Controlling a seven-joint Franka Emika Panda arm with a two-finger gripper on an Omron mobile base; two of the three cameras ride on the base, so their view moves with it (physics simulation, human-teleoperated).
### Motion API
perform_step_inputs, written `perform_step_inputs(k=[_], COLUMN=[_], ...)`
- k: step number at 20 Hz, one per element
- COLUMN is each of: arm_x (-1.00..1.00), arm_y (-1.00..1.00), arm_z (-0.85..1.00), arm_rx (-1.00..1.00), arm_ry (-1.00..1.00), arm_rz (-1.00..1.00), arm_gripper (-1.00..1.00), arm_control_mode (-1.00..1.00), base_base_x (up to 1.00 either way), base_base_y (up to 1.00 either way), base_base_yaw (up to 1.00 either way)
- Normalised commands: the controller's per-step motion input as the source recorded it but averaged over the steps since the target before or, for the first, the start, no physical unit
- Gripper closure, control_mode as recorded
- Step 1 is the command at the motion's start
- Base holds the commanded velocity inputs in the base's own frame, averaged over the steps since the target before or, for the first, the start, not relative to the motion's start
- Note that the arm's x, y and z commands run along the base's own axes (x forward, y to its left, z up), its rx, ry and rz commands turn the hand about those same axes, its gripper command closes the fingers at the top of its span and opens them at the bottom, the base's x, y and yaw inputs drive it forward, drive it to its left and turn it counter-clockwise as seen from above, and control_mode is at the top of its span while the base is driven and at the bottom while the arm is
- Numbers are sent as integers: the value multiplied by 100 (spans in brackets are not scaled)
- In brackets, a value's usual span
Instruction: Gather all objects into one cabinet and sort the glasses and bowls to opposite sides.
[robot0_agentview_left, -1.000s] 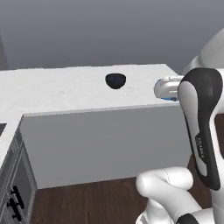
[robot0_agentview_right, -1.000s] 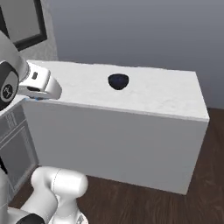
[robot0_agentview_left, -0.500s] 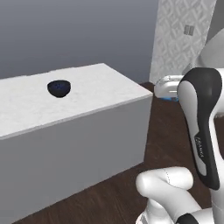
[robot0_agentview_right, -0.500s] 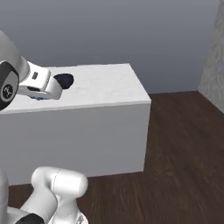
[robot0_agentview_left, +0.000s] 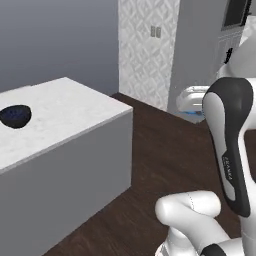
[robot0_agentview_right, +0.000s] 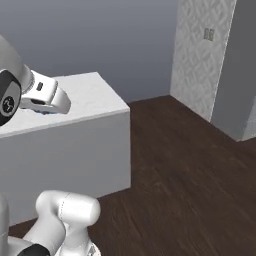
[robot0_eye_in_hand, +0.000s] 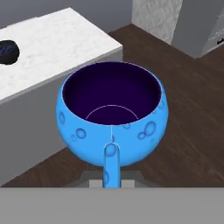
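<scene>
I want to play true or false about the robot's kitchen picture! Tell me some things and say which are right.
1. The gripper holds a glossy bright-blue mug. True.
2. The blue mug is full of water. False: it is empty.
3. A small dark-blue bowl sits on the white marble counter. True.
4. The floor is white tile. False: it is dark-brown wood.
5. The held mug rests on the counter. False: it hangs above the floor beside it.

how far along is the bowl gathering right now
Nothing looks finished. In hand: the gripper is shut on a bright-blue mug, carried above the dark floor. Left: a dark bowl sits on the white counter, and no shelf is visible.
</scene>
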Motion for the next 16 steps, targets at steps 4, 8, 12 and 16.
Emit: perform_step_inputs(k=[4,8,12,16], arm_x=[0,0,0,0], arm_y=[0,0,0,0], arm_z=[0,0,0,0], arm_rx=[0,0,0,0], arm_ry=[0,0,0,0], arm_rz=[0,0,0,0], arm_gripper=[100,100,100,100], arm_control_mode=[100,100,100,100], base_base_x=[92,99,63,56], base_base_y=[12,21,-10,-9], base_base_yaw=[-53,-62,-57,-54])
